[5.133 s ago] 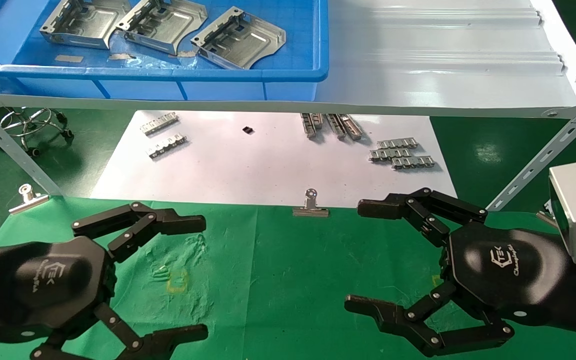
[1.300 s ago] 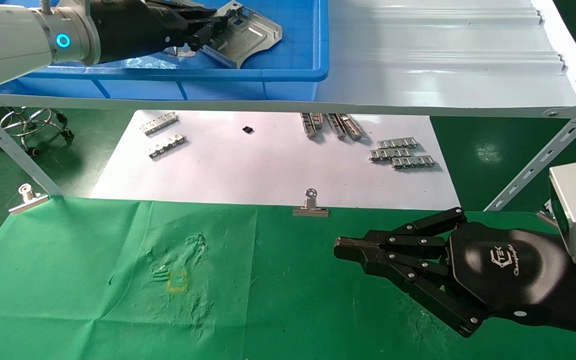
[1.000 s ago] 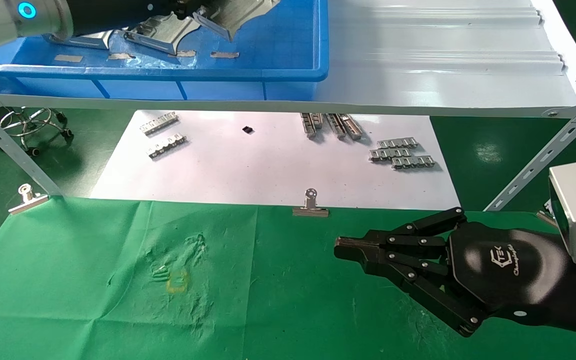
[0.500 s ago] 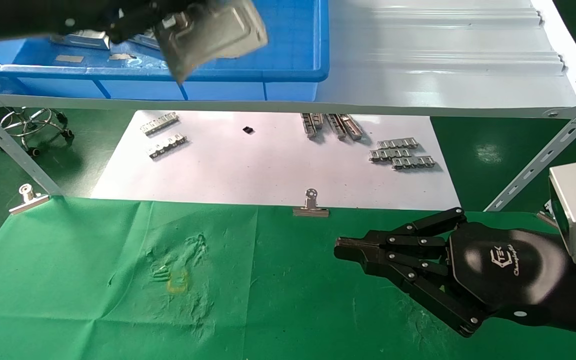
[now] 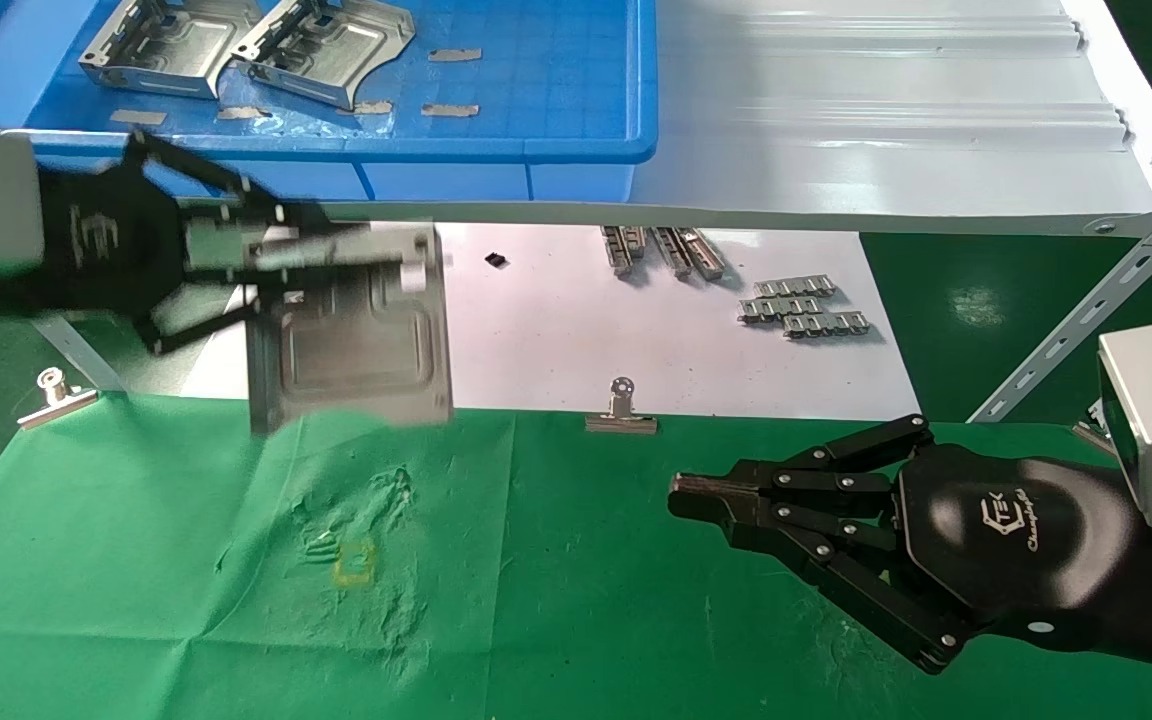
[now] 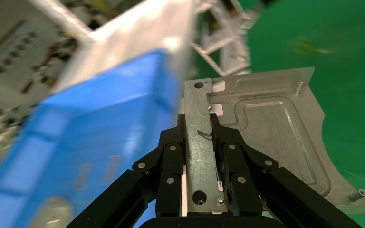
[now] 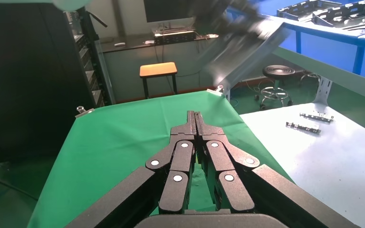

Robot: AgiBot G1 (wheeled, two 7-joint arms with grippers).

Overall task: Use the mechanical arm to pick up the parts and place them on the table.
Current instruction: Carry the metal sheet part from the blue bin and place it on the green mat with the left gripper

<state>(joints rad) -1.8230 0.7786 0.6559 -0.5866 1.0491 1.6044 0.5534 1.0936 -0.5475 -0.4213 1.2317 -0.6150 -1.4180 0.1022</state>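
My left gripper (image 5: 336, 255) is shut on the flange of a silver bracket (image 5: 351, 340) and holds it in the air over the far left edge of the green table (image 5: 556, 600). In the left wrist view the fingers (image 6: 171, 147) clamp the bracket's flange (image 6: 199, 156), and its embossed panel (image 6: 266, 128) hangs beside them. Two more brackets (image 5: 171, 45) (image 5: 321, 45) lie in the blue bin (image 5: 536, 100) on the shelf. My right gripper (image 5: 681, 495) is shut and empty, high over the table's right side; it also shows in the right wrist view (image 7: 195, 115).
A pale grey shelf (image 5: 886, 120) crosses the back above a white paper sheet (image 5: 536, 330) with small ridged strips (image 5: 801, 305). Binder clips (image 5: 621, 415) (image 5: 54, 395) pin the cloth's far edge. A yellowish mark (image 5: 354, 562) sits left of centre.
My left gripper took the third bracket out of the blue bin and has carried it down and toward me, in front of the shelf. The right gripper, open five seconds ago, is shut and still.
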